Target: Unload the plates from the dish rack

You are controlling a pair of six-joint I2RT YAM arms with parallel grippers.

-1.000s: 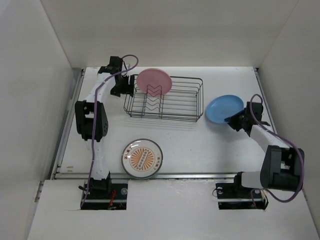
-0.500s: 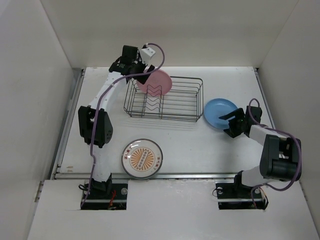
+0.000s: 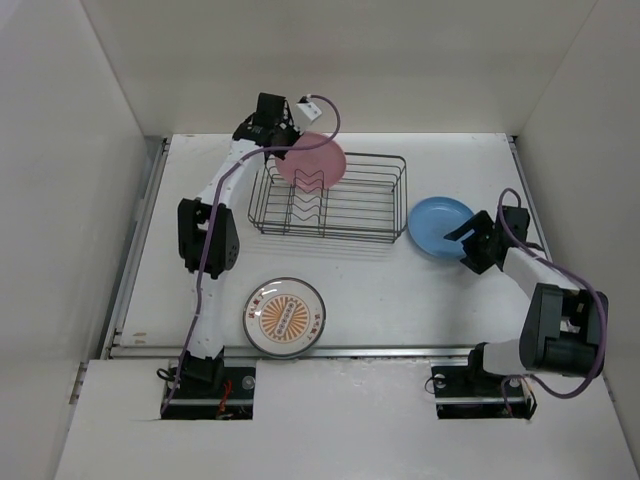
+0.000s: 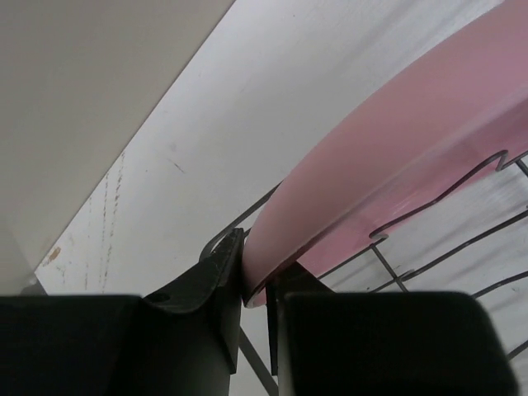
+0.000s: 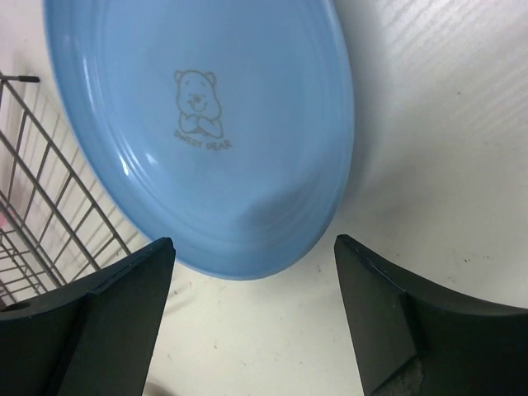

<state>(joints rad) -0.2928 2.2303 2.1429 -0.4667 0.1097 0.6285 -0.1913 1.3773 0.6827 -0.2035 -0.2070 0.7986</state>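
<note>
Left fingers (image 4: 202, 285) clench the rim of the upright pink plate (image 4: 396, 165) at the ten-o'clock corner of the dish rack (image 3: 402, 195); right fingers (image 5: 99, 318) stand released.

first plate (image 3: 312, 160) in dish rack (image 3: 345, 212) | second plate (image 3: 436, 225) right of rack | third plate (image 3: 285, 316) before rack

White desk (image 3: 400, 290), matte, with faint grain lines and small scuffs where it meets the wall. Plain off-white panels on three sides: back wall (image 3: 340, 60), left wall (image 3: 60, 200), right wall (image 3: 600, 120). Grey metal rail (image 3: 138, 240) along desk's left edge, similar strip along near edge. White ledge (image 3: 340, 420) in front. Light even, diffuse; shadows soft.
</note>
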